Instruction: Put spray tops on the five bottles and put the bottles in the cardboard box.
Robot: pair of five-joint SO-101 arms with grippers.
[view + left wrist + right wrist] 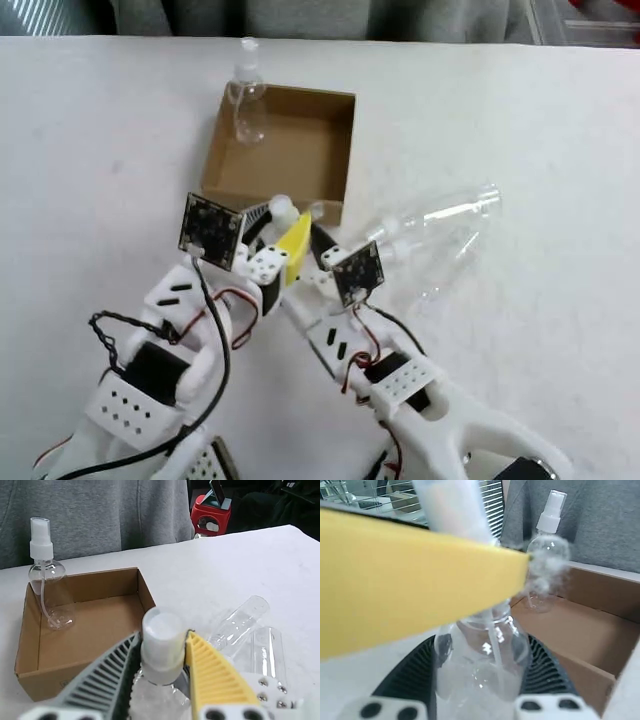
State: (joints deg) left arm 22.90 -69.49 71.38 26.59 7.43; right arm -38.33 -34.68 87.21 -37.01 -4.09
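Obs: left gripper [163,641] clenches spray top [161,629]; right gripper [482,652] grasps the bottle [481,672] beneath. Judgement: keep top coaxial with neck, seat fully before release.

You see bright, even light from above. The white surface [520,120] washes out nearly to glare, shadows on it are soft and faint, and the lying clear bottles [440,212] catch small highlights.

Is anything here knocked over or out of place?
Yes: two clear bottles, one and another, lie on their sides on the table beside the cardboard box. The bottle in the box stands upright.
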